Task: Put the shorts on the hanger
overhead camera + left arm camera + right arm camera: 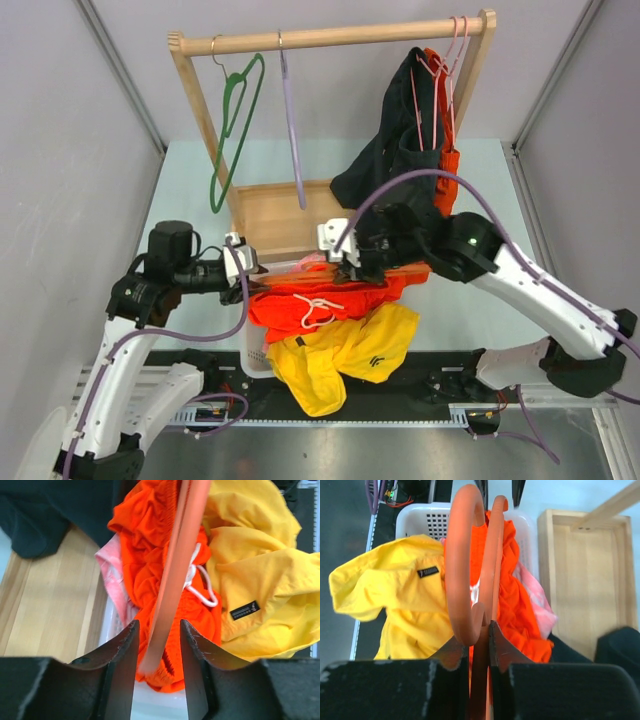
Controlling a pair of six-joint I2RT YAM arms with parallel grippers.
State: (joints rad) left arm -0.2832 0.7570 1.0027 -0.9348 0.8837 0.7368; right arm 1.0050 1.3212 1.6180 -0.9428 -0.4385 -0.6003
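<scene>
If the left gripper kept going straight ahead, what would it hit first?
Probably the shorts bunched just ahead; the hanger already runs between the open jaws of the left gripper. Depth unclear.

At the left wrist, the hanger [172, 580] is running off the top edge, its near tip blurring. At the right wrist, its neck is hiding between the right end effector's [482, 628] fingers. The shorts [515, 580] and yellow shorts [405, 590] are covering most of the white laundry basket [420, 522], and the label's [428, 571] print is showing too small to read.
</scene>
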